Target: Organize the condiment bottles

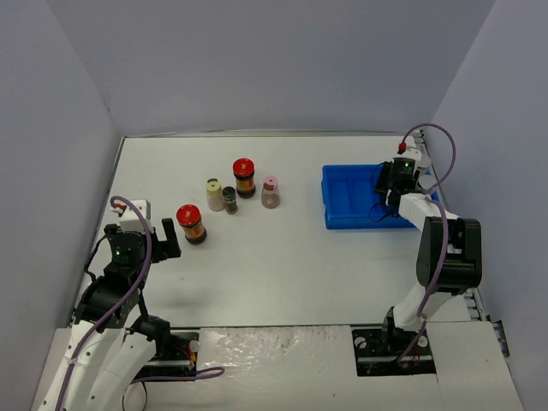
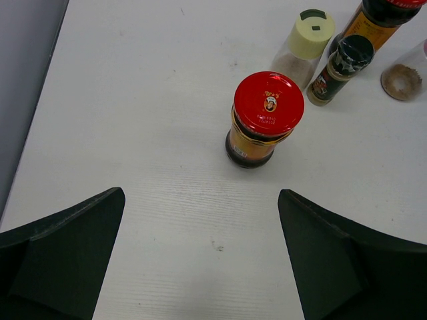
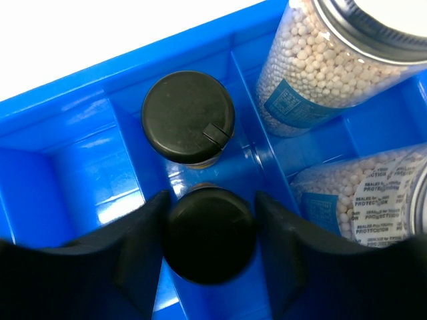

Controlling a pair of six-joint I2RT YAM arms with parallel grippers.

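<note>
A red-lidded dark sauce jar [image 2: 263, 117] stands on the white table just ahead of my left gripper [image 2: 201, 195], which is open and empty. Behind it stand a cream-capped bottle [image 1: 214, 194], a tiny black-capped bottle [image 1: 230, 199], a second red-lidded jar [image 1: 245, 177] and a pink-capped bottle [image 1: 271, 192]. My right gripper [image 3: 211, 200] is down inside the blue tray [image 3: 80, 160], its fingers pressed to both sides of a tiny black-capped bottle [image 3: 210, 240]. Another black-capped bottle [image 3: 188, 119] stands in the same compartment. Two silver-lidded, blue-labelled jars [image 3: 320, 73] fill the compartments beside it.
The blue tray [image 1: 351, 201] sits at the right of the table, close to the right wall. Grey walls enclose the table on three sides. The left arm's base and cable are at the near left edge.
</note>
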